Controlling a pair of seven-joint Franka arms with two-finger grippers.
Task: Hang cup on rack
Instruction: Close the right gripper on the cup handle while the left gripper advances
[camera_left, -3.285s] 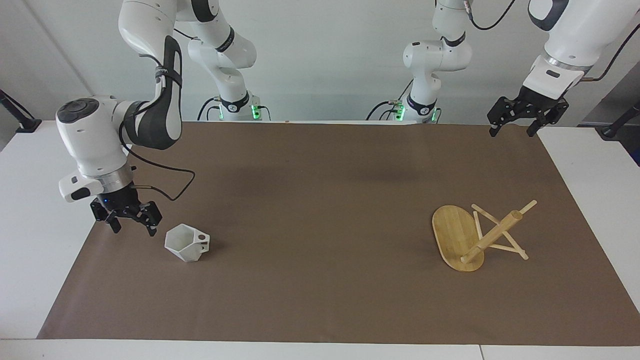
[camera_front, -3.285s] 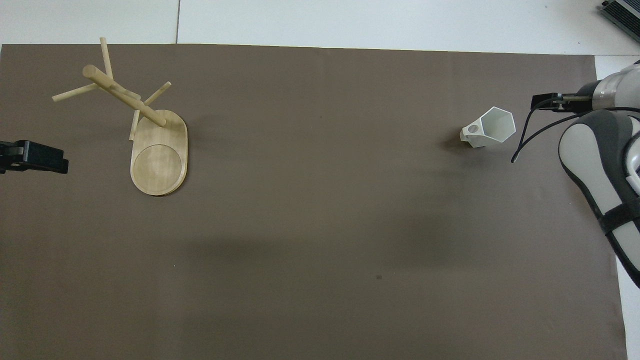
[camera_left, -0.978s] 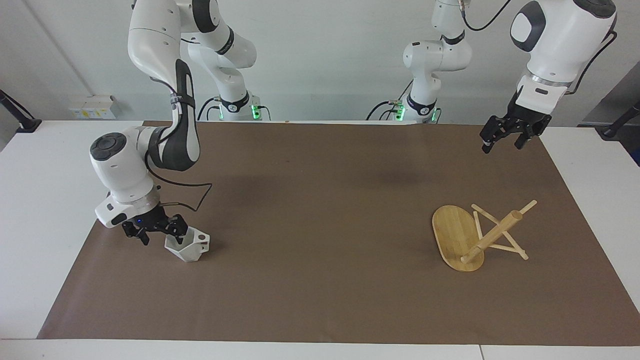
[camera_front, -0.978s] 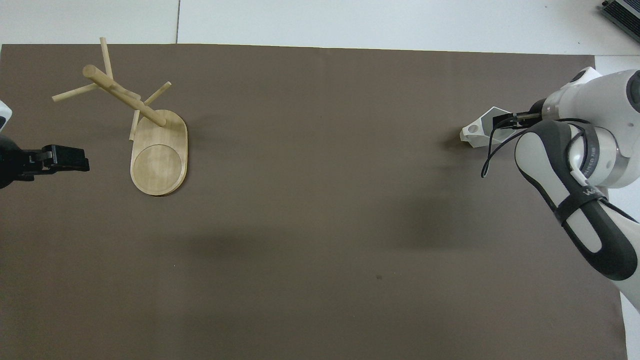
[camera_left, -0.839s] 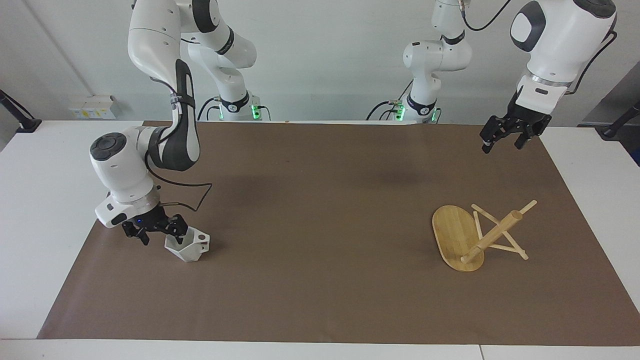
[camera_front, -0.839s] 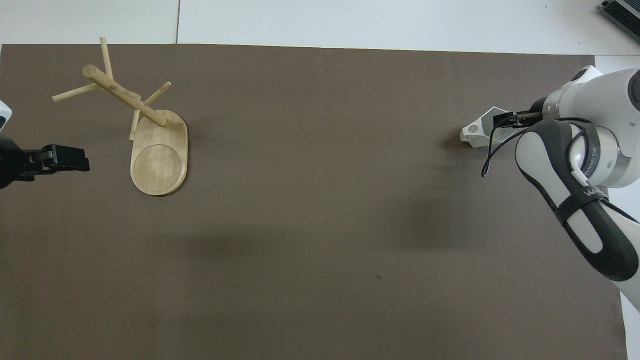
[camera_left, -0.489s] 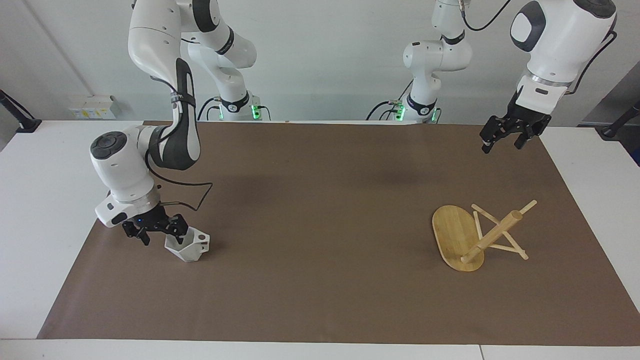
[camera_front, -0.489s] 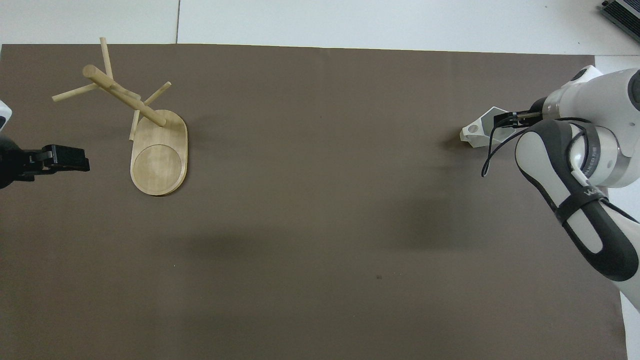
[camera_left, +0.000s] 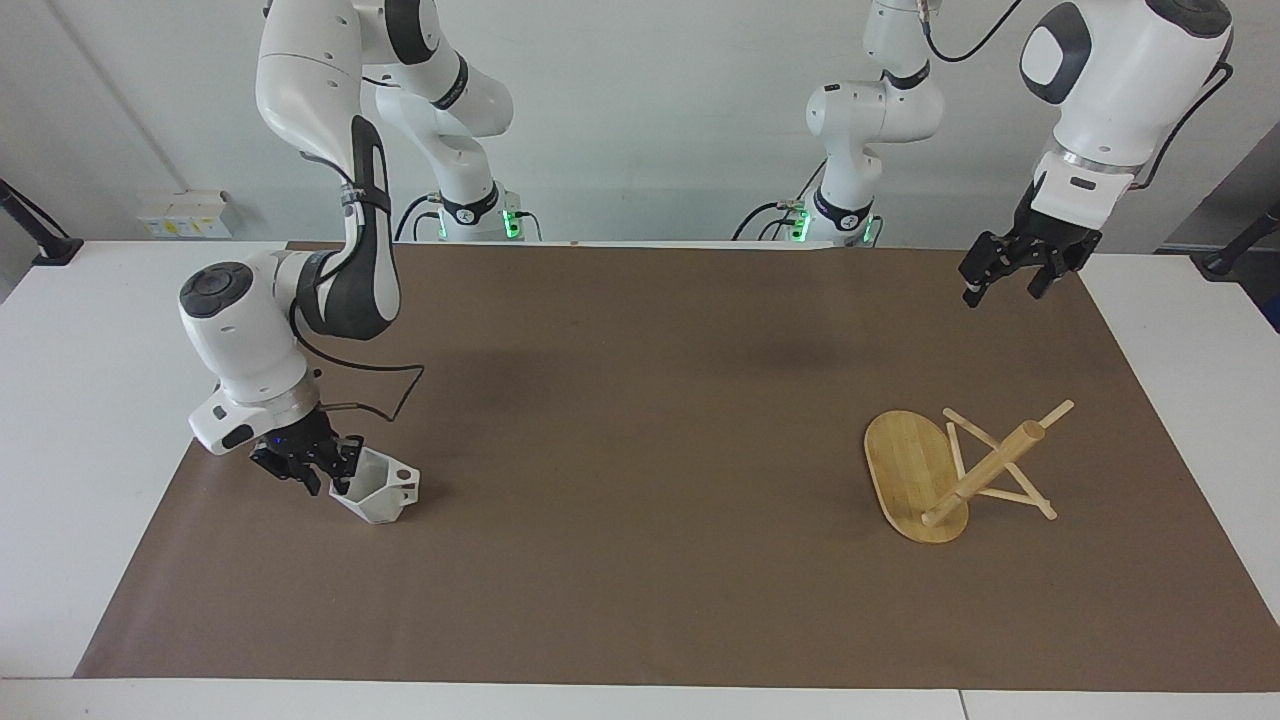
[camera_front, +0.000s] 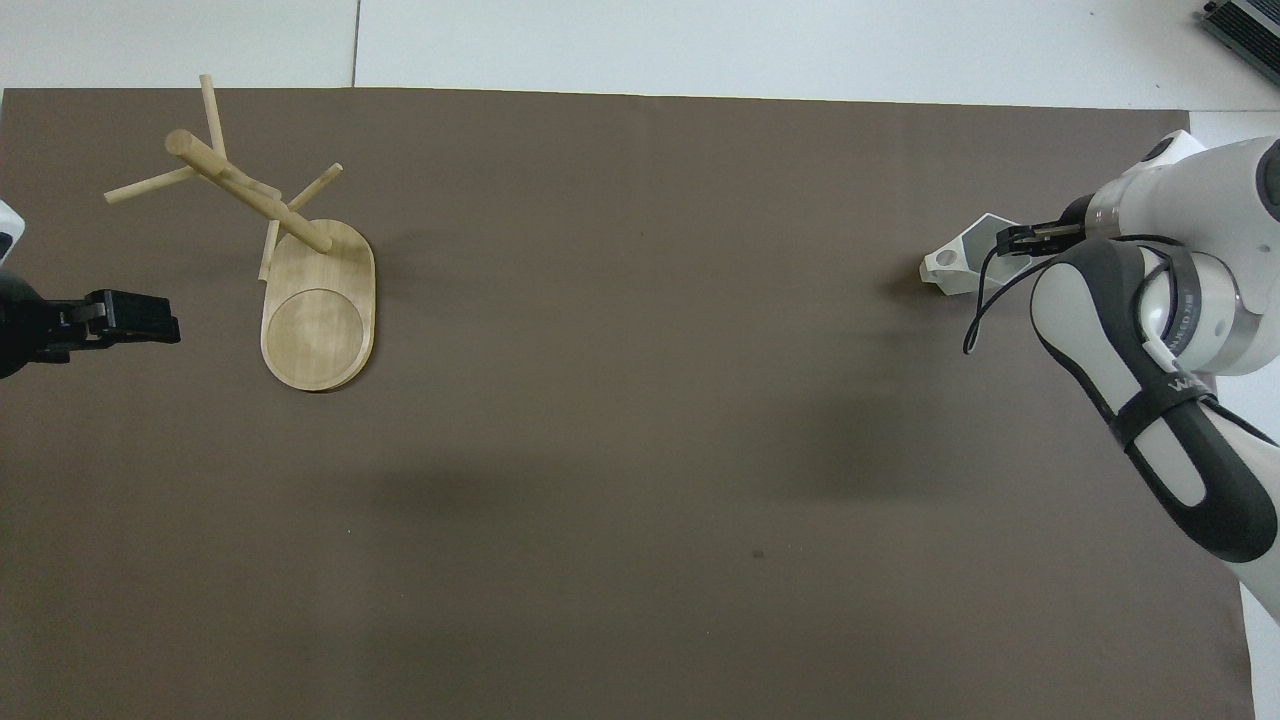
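The white faceted cup (camera_left: 380, 497) rests tilted on the brown mat toward the right arm's end, its pierced handle (camera_left: 404, 474) pointing toward the rack. My right gripper (camera_left: 328, 478) is low at the cup and closing around the rim wall away from the handle. In the overhead view the cup (camera_front: 958, 264) is partly hidden under that gripper (camera_front: 1020, 240). The bamboo rack (camera_left: 935, 480) stands on its oval base toward the left arm's end; it also shows in the overhead view (camera_front: 318, 300). My left gripper (camera_left: 1005, 280) waits open in the air over the mat's end, apart from the rack.
The brown mat (camera_left: 640, 450) covers most of the white table (camera_left: 80, 400). The rack's thin pegs (camera_left: 1000, 465) stick out from the post toward the table's end. The right arm's cable (camera_left: 400, 385) loops over the mat next to the cup.
My right gripper came in from beside the cup, straddled its rim wall, and is now closing on it. The left gripper came a little lower and inward. Cup and rack stay put.
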